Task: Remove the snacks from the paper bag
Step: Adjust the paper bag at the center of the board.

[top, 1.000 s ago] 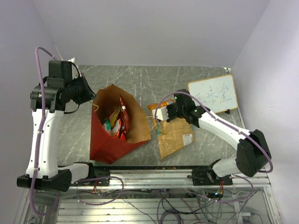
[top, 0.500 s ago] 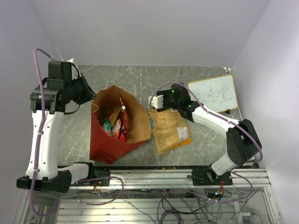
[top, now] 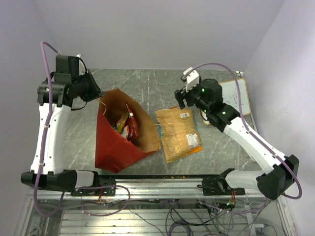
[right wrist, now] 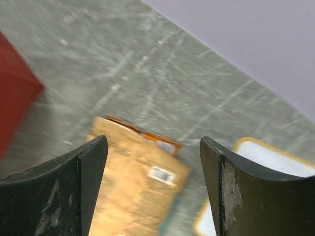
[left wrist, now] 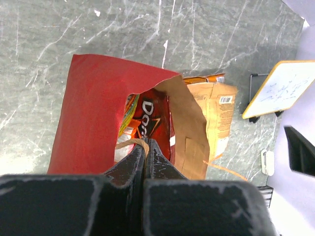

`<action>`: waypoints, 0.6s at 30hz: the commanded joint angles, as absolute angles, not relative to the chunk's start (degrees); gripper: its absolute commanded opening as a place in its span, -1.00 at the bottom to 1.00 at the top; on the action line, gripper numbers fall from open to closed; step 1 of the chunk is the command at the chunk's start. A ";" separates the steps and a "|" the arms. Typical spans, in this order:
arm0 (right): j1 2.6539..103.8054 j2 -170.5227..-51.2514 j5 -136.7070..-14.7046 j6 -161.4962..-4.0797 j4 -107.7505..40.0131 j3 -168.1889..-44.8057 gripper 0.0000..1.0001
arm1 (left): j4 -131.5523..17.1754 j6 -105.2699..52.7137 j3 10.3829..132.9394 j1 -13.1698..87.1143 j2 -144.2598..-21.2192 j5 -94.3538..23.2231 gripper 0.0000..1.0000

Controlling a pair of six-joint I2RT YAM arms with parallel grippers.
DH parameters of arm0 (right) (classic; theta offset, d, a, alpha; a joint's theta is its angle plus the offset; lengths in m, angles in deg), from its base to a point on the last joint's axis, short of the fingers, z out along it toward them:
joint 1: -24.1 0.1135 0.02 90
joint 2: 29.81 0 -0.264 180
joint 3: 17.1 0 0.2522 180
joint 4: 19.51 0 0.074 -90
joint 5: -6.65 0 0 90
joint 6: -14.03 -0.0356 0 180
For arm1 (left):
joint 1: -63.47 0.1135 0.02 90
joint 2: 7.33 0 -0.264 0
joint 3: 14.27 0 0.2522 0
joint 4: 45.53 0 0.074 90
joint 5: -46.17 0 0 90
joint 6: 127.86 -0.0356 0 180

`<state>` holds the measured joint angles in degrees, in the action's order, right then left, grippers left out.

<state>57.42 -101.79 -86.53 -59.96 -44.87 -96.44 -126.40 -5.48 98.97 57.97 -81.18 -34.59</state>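
Lying flat, tan snack packet (top: 178,132) runs near-to-far beside paper bag (top: 115,142); right hand (right wrist: 153,143) gapes empty above; left hand (left wrist: 145,146) pinches twine handle (left wrist: 129,142).

Place: probably lab | cues: aluminium frame (top: 162,189), loose cables (top: 192,216)

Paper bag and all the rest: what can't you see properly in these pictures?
Top view: how many snacks lie in the paper bag; its walls hide the lower ones.
Left wrist view: the bag's near rim, behind the shut left jaws.
Right wrist view: print on the tan packet, blurred.
Top view: whiteboard writing, too small, partly behind the right arm.
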 commanded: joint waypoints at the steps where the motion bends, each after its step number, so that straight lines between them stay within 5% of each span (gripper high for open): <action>1: 57.50 -97.70 -80.65 -85.62 -50.97 -99.09 0.52 | -124.46 -5.79 104.60 57.67 -83.86 -33.40 -0.86; 8: 57.49 -103.44 -59.49 -91.57 -55.23 -103.38 0.42 | -124.08 -6.13 104.88 57.67 -85.19 -33.67 -0.86; 18: 60.01 -121.21 -44.77 -90.67 -71.62 -115.38 0.41 | -129.10 -9.37 117.00 58.72 -90.94 -39.39 -0.86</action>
<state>57.75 -117.33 -54.73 -90.48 -63.80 -111.92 -130.60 -6.85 108.66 58.28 -88.24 -35.75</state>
